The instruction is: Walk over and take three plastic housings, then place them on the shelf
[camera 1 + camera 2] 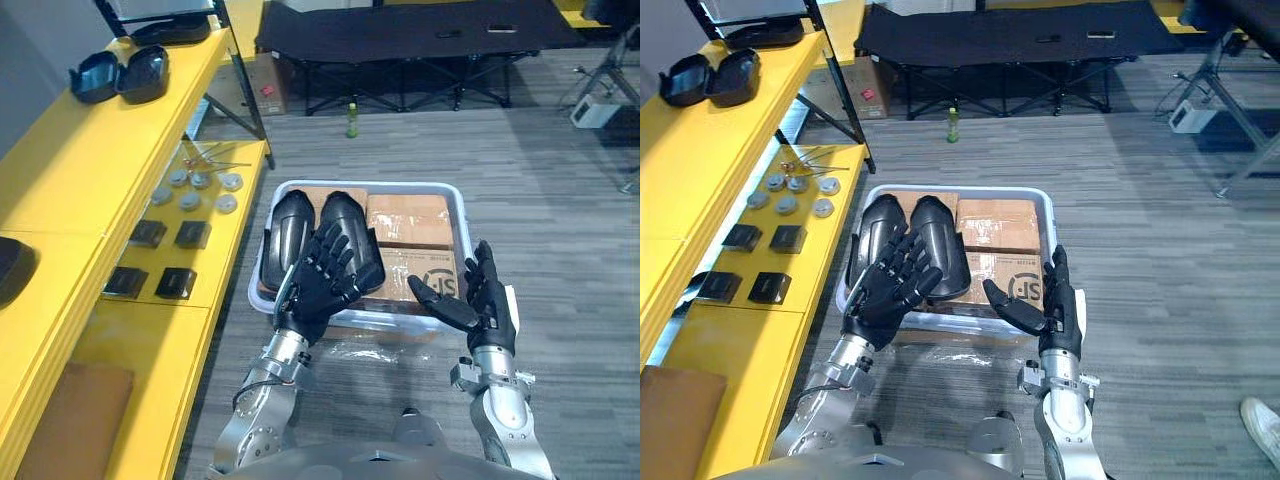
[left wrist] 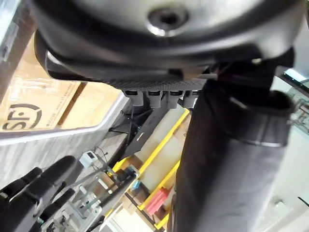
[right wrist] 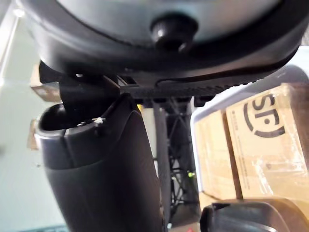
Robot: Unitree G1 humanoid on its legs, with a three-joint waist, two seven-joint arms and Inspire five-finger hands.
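Observation:
Two black plastic housings (image 1: 290,225) (image 1: 343,215) lie side by side in the left half of a white bin (image 1: 455,195) on the floor. My left hand (image 1: 325,275) hovers over their near ends with its fingers spread and fairly straight, holding nothing; I cannot tell whether it touches them. My right hand (image 1: 480,300) is open at the bin's near right corner, thumb pointing toward the left hand, above a cardboard box (image 3: 260,140). A yellow shelf (image 1: 90,170) runs along the left, and three more black housings (image 1: 120,75) rest on its far top.
Cardboard boxes (image 1: 408,220) fill the bin's right half. The shelf's lower level holds grey discs (image 1: 195,190) and small black blocks (image 1: 165,235). A green bottle (image 1: 352,120) and a black folding cot (image 1: 400,30) stand beyond the bin. A person's shoe (image 1: 1260,425) shows at the lower right.

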